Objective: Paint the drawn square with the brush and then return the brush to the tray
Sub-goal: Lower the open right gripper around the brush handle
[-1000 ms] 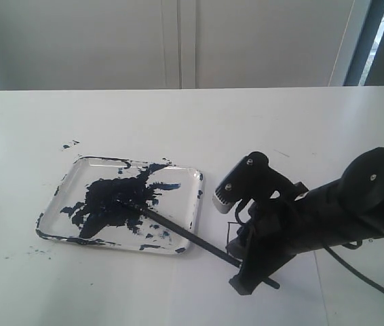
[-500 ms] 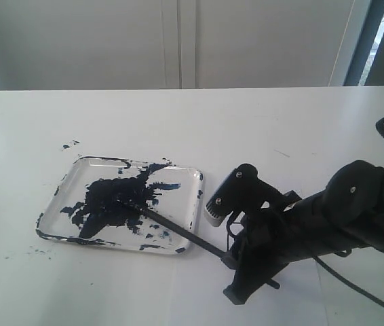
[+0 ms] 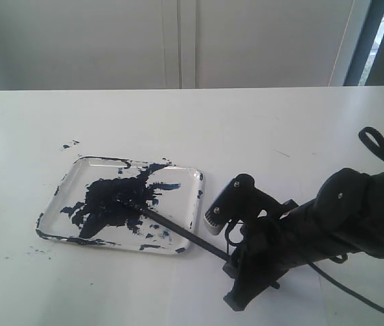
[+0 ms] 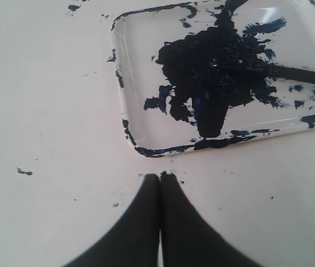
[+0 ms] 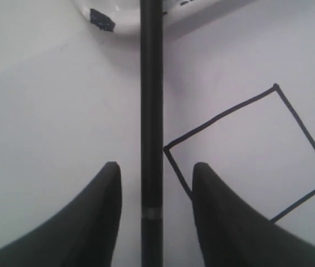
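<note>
The tray (image 3: 70, 193), clear plastic smeared with dark blue paint, lies left of centre on the white table. The brush (image 3: 178, 231) has its tip in the paint blotch, and its black handle slants out over the tray's near right corner. My right gripper (image 3: 231, 282) is down at the handle's outer end. In the right wrist view it (image 5: 154, 167) is open, one finger on each side of the brush (image 5: 151, 83), not touching it. The drawn square (image 5: 252, 153) is white inside and lies just beside the handle. My left gripper (image 4: 160, 177) is shut and empty, held high above the table.
Small dark paint specks (image 3: 68, 145) dot the table beyond the tray's far left corner and near its front edge. A black cable (image 3: 361, 292) trails from the right arm. The table's far edge meets a pale wall.
My right arm has sunk lower over the brush handle, its jaws staying open. The brush, tray and left gripper have not moved.
</note>
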`<action>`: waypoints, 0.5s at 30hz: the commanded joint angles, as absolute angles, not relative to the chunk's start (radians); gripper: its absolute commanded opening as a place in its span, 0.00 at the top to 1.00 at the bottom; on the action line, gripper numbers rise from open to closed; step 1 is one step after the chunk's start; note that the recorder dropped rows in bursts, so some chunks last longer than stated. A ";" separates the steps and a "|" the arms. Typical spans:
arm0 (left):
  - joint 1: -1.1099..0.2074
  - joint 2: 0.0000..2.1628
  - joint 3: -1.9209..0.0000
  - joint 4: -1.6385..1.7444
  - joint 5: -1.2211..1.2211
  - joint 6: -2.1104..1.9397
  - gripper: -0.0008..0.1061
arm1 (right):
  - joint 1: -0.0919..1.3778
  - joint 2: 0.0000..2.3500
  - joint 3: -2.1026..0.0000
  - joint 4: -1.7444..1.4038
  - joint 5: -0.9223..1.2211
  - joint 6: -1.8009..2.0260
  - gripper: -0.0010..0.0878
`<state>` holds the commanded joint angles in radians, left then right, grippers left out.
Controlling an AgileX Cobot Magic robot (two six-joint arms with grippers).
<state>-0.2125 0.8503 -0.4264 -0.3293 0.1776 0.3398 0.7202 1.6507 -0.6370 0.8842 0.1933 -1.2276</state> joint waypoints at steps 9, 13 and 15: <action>-0.213 0.850 -0.426 -0.329 0.176 0.340 0.99 | 0.720 1.678 -0.637 0.884 0.182 -1.228 0.55; -0.213 0.850 -0.426 -0.329 0.176 0.340 0.99 | 0.720 1.679 -0.637 0.888 0.174 -1.225 0.55; -0.213 0.850 -0.426 -0.329 0.173 0.340 0.99 | 0.720 1.679 -0.637 0.888 0.174 -1.225 0.58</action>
